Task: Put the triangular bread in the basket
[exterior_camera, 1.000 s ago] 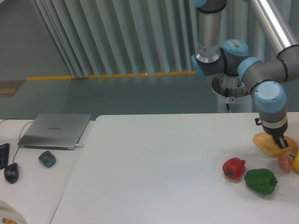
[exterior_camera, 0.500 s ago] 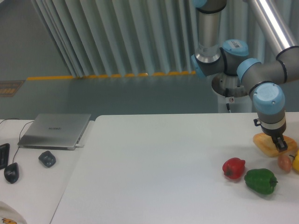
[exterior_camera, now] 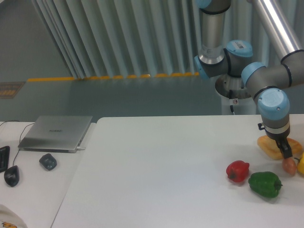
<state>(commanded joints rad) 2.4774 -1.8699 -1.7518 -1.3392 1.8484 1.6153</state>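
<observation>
Your white table [exterior_camera: 156,171] carries the triangular bread [exterior_camera: 271,148] near its far right edge, a flat golden-orange wedge with a browned rim, its long axis running roughly left to right, though which end is the tip you cannot tell. Your gripper [exterior_camera: 286,152] is above the bread's right part, but its fingers are too small and dark to tell whether they are spread or clenched. Just in front sit the green pepper [exterior_camera: 264,184], the red pepper [exterior_camera: 238,171] and a small orange-pink egg-like thing [exterior_camera: 289,166].
</observation>
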